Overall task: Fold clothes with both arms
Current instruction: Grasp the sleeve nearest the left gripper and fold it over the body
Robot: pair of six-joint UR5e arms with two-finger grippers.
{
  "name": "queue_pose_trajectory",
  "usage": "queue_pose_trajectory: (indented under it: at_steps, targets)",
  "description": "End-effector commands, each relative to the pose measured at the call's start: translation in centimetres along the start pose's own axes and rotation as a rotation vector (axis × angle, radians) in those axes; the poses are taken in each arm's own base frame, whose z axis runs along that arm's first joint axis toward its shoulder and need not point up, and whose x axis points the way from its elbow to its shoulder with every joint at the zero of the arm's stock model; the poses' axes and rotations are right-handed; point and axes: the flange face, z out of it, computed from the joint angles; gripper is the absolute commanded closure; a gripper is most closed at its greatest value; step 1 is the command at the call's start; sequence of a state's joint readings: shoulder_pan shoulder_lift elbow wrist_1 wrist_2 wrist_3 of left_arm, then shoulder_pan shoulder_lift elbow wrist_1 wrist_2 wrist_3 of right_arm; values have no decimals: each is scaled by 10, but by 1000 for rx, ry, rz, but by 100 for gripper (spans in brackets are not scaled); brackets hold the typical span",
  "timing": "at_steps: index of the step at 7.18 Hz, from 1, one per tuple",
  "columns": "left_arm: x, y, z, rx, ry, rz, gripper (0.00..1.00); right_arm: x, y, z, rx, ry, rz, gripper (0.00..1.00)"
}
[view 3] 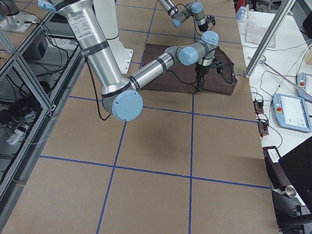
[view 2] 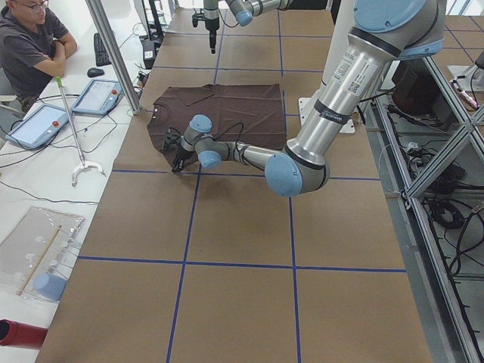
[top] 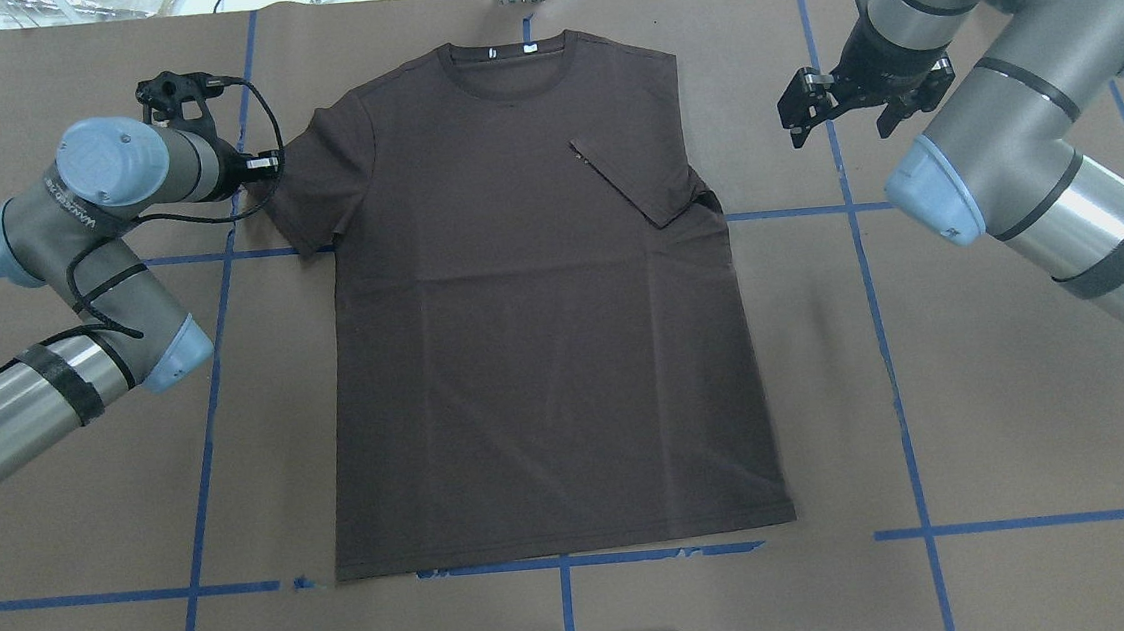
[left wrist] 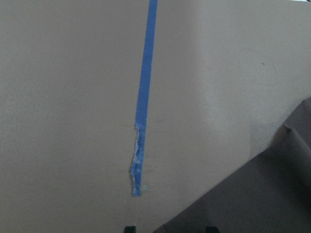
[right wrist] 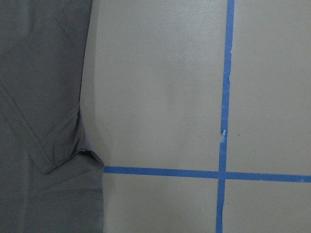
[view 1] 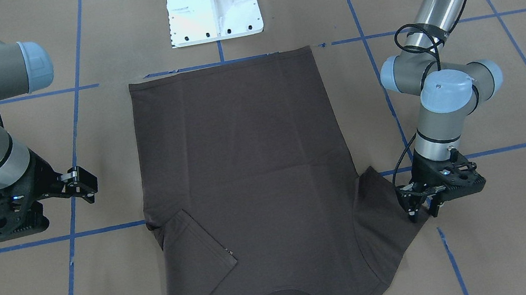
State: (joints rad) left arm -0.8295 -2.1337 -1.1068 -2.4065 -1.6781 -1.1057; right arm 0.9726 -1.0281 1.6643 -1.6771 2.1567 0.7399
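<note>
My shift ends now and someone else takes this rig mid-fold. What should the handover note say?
Left claw: half open and closing, tips down at the outer edge of the flat sleeve, nothing gripped.
Right claw: open, off to the side of the T-shirt, holding nothing.
T-shirt: spread flat, collar away from the robot.
Done: the folded sleeve, on the robot's right, lies in over the chest.
Left: fold the flat sleeve in, then likely the body.
</note>
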Motion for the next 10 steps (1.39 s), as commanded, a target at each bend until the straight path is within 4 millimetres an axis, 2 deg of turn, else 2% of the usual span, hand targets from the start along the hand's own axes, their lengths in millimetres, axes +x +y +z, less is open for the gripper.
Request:
queue_pose_trajectory:
  at_steps: [1,3,5,8,9,10]
  targets:
    - [4,-1,-2,2,5,3,85,0,0,-1,0,0,0,0]
    - [10,-3,-9,1,18,2,100,1,0,1,-1,1,2,0]
    - [29,-10,-27,5,34,3,100,0,0,0,-1,0,1,0]
    - [137,-57,-77,-20,-6,-16,100,0,1,-1,0,0,0,0]
    - [155,-63,-86,-16,5,-58,100,1,1,-2,3,-2,0,0]
    - [188,-57,-86,-28,26,-101,100,-4,5,-10,14,-13,-9,0]
